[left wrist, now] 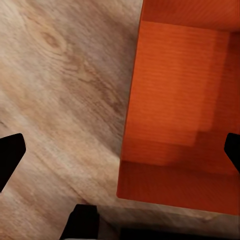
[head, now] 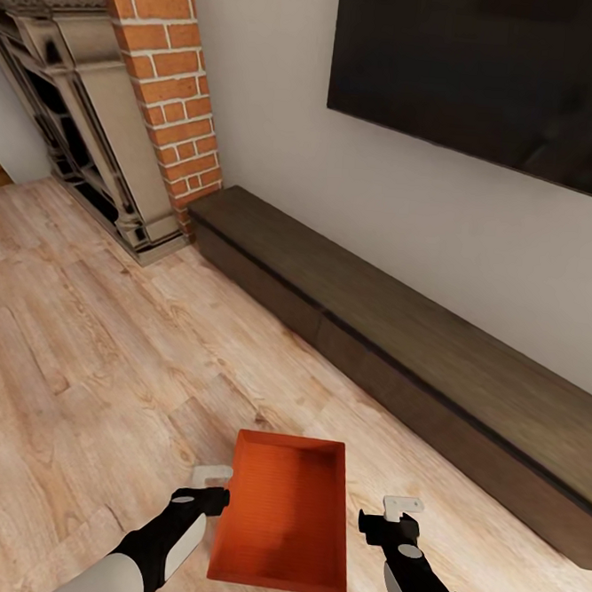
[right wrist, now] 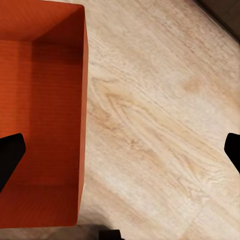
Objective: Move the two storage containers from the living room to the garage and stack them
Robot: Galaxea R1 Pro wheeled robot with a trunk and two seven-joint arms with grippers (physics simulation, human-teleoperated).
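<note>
a home living room

a red brick fireplace wall [head: 170,90] with a dark ornate fireplace surround [head: 87,128] stands at the left. a large black television [head: 483,70] hangs on the pale wall above a long, low dark-wood media cabinet [head: 399,340]. light wood-plank floor [head: 104,361] runs throughout.

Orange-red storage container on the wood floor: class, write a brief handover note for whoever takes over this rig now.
Left gripper: open, beside the storage container, left wall, holding nothing.
Right gripper: open, off the right wall with a gap, holding nothing.
Container: open-topped, empty, flat on the wood-plank floor between both arms, near the low dark cabinet.
Done: nothing in the garage yet.
Left: grip, carry it there, fetch the second container, stack.
</note>
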